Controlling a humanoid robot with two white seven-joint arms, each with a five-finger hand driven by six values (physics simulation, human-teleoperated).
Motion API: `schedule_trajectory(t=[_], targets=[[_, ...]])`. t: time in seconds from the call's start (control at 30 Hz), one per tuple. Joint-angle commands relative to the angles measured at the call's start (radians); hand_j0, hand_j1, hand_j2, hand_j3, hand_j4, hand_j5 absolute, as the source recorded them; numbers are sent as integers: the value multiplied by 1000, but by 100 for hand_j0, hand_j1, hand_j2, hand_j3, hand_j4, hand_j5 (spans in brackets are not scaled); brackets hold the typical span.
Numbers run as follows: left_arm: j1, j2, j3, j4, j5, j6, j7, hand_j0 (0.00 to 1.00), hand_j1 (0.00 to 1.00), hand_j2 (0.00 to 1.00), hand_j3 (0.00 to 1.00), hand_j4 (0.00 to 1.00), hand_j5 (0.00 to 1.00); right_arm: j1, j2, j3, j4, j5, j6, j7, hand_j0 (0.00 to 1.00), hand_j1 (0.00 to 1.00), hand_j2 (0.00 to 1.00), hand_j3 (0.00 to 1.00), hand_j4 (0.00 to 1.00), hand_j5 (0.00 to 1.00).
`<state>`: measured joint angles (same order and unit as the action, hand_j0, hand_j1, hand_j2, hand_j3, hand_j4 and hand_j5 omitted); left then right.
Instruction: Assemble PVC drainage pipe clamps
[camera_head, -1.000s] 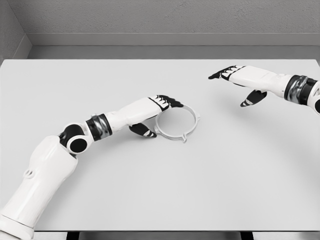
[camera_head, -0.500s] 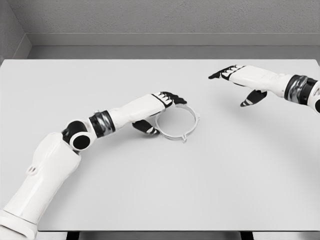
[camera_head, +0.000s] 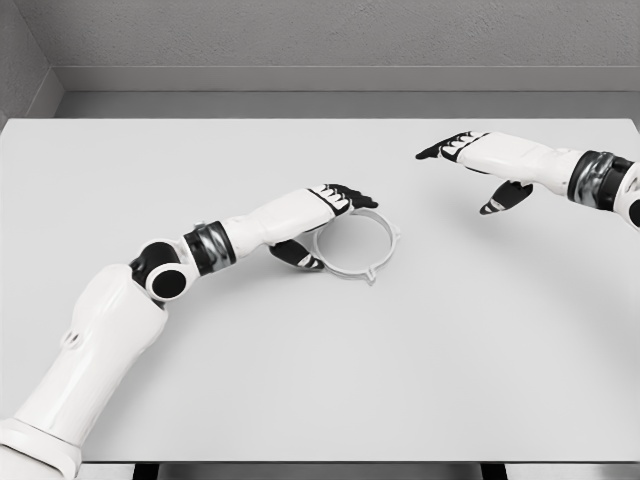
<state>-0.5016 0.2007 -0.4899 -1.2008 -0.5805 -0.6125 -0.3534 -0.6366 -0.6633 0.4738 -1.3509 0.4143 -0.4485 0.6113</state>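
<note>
The left hand (camera_head: 322, 215) had moved a little forward during the last second, so that its fingers (camera_head: 352, 196) now lay over the far-left rim of the clamp (camera_head: 356, 243), while the thumb (camera_head: 300, 256) stood just outside the ring on the lower left. In the earlier pictures the fingertips only reached the rim; now they passed slightly beyond it, toward the inside of the ring. The fingers were stretched and only lightly bent, and I could not tell if they already pressed the ring against the thumb; it looked more like a grasp being prepared than one finished. The clamp itself had not moved: it lay flat on the table (camera_head: 300, 380), with its small tab pointing away from the thumb, toward the near side. The right hand (camera_head: 478, 165) hung well apart, beyond the fingers of the left, with fingers released and holding nothing, as before. I judged that the pick-up was near, but the assembly had not yet begun.
</note>
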Motion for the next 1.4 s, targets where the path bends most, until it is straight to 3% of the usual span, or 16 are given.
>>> schedule_trajectory(t=[0.0, 0.3, 1.1, 1.2, 1.3, 1.37], targets=[[-2, -3, 1, 4, 7, 2, 1, 100, 100, 100, 100, 100, 100, 0, -1, 0, -1, -5, 2, 0, 100, 100, 100, 100, 100, 100], [-20, -23, 1, 32, -7, 2, 1, 100, 100, 100, 100, 100, 100, 0, -1, 0, -2, -6, 1, 0, 100, 100, 100, 100, 100, 100], [-18, -14, 14, 17, 11, 2, 2, 100, 100, 100, 100, 100, 100, -2, -10, 2, -1, -11, 1, 0, 100, 100, 100, 100, 100, 100], [2, 45, 17, -63, 27, 2, 2, 100, 100, 100, 100, 100, 100, 0, -22, 3, 0, -9, -2, 0, 100, 100, 100, 100, 100, 100], [9, 184, 17, -111, 162, 2, 2, 100, 100, 100, 100, 100, 100, -2, -22, 23, 1, -6, -4, 0, 100, 100, 100, 100, 100, 100], [12, 310, 40, -157, 300, 2, 2, 100, 100, 100, 100, 100, 100, -2, -25, 26, -1, -6, -6, 0, 100, 100, 100, 100, 100, 100]])
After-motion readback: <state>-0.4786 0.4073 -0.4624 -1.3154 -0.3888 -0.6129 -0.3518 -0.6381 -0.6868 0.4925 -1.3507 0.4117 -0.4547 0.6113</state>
